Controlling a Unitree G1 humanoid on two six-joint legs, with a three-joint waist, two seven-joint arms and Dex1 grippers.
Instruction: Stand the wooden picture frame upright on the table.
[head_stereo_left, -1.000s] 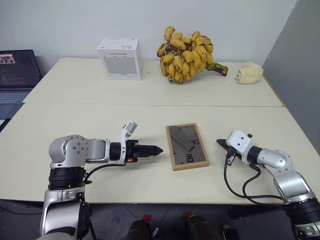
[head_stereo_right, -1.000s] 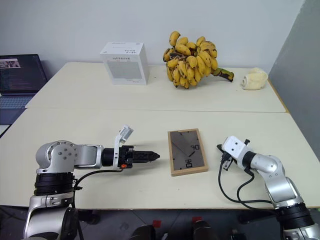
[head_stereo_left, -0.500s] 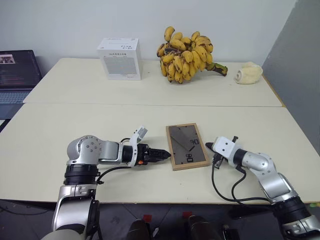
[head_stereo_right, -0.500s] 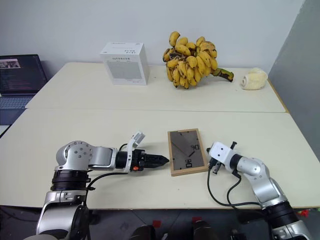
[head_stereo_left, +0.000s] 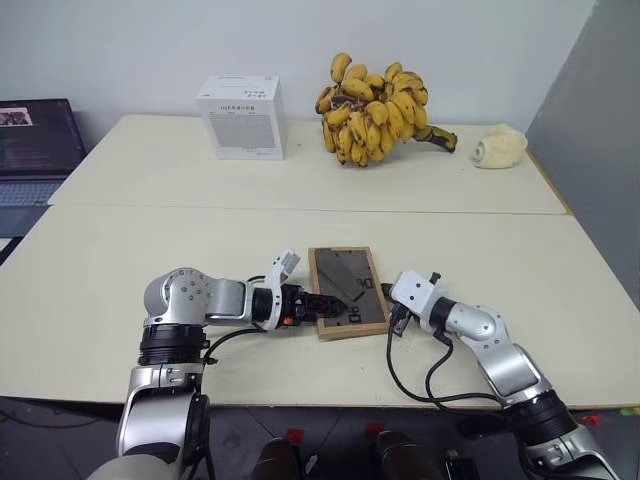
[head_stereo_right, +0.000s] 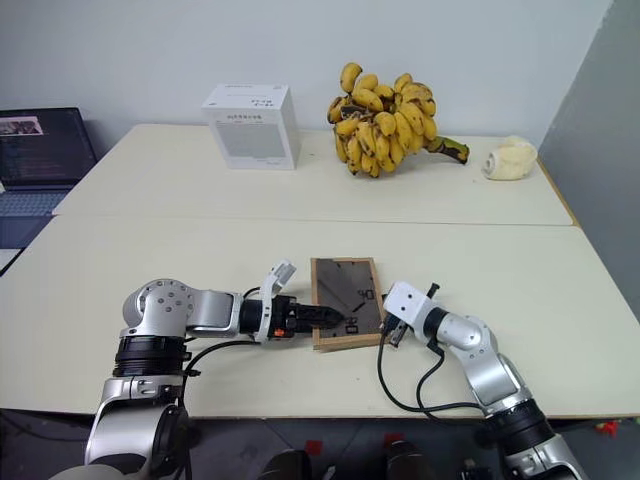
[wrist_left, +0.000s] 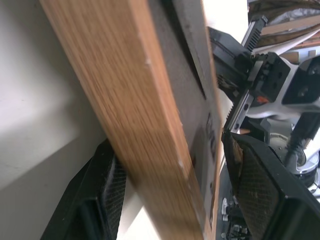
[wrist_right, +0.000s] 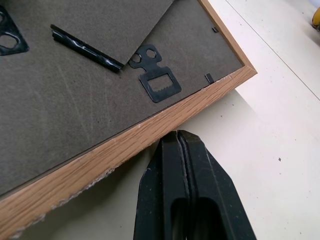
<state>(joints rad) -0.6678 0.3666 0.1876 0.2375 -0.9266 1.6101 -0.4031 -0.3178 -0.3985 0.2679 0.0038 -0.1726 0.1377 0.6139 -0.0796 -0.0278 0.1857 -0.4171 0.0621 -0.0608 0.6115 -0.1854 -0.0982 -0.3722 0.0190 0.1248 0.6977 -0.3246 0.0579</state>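
Picture frame (head_stereo_left: 346, 291) lies back-side up on the near half of the table (head_stereo_left: 150, 260), and I have both arms working at it. My left gripper (head_stereo_left: 325, 303) has its two black fingers spread wide, one ribbed pad (wrist_left: 100, 200) under the frame's near-left wooden edge and the other above the dark backing; I cannot tell whether they press on it. My right gripper (wrist_right: 182, 150) has its smooth black fingers pressed together, their tip touching the frame's right-hand wooden edge. That light oak rim looks grainy, with a slightly frayed stretch in the right wrist view. The backing is dull grey-brown fibreboard, scuffed, carrying a folded prop flap, a small black sawtooth hanger (wrist_right: 155, 80) and another like it. Beyond the frame, across the table's seam, stand a white cardboard box (head_stereo_left: 239, 117) to the far left, a big bunch of spotted yellow bananas (head_stereo_left: 375, 108) straight behind, and a pale lumpy object (head_stereo_left: 498, 146) to the far right. A laptop (head_stereo_left: 35, 145) sits off the table's left end.
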